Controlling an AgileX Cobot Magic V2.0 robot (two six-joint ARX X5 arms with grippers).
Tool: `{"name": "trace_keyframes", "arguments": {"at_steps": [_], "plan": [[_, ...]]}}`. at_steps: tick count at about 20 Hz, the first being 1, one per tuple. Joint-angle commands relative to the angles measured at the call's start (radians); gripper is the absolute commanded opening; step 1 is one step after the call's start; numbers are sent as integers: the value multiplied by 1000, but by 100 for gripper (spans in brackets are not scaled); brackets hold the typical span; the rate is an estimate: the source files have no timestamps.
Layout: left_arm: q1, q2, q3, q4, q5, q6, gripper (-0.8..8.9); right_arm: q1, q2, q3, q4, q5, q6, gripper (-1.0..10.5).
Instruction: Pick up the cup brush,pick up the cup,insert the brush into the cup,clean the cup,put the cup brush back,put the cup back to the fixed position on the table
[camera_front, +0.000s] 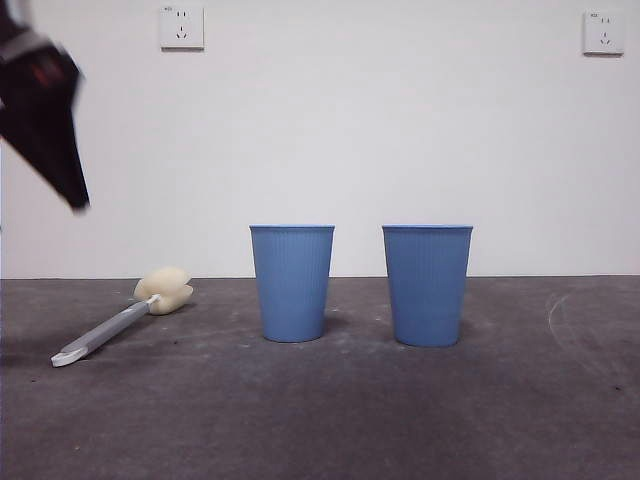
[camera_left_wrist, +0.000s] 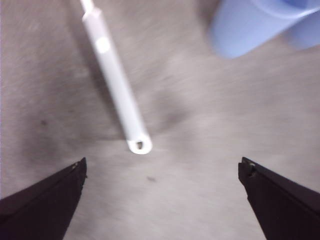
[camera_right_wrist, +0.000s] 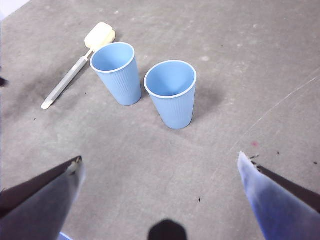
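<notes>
Two plain, unlabelled blue tumblers (camera_front: 292, 283)

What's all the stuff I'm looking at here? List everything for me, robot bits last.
cup brush: one, grey handle, white tip, cream-yellow sponge head, lying flat on the table, to the side of the cups.
cup: one, blue, ribbed, upright, the one farther from the brush.
second cup: one, blue, ribbed, upright, between the brush and the other cup, apart from both.
table: one, dark grey, scuffed.
wall sockets: two, white, high on the white wall.
left gripper: one, black, open, above the brush's handle tip, empty.
right gripper: one, black, open, held back high over the table, empty.
</notes>
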Motion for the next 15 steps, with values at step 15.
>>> {"name": "trace_keyframes", "arguments": {"at_steps": [15], "plan": [[-109, 449, 144, 61, -230, -145, 609, 0, 32, 5, -8, -1, -3, 554]]}}
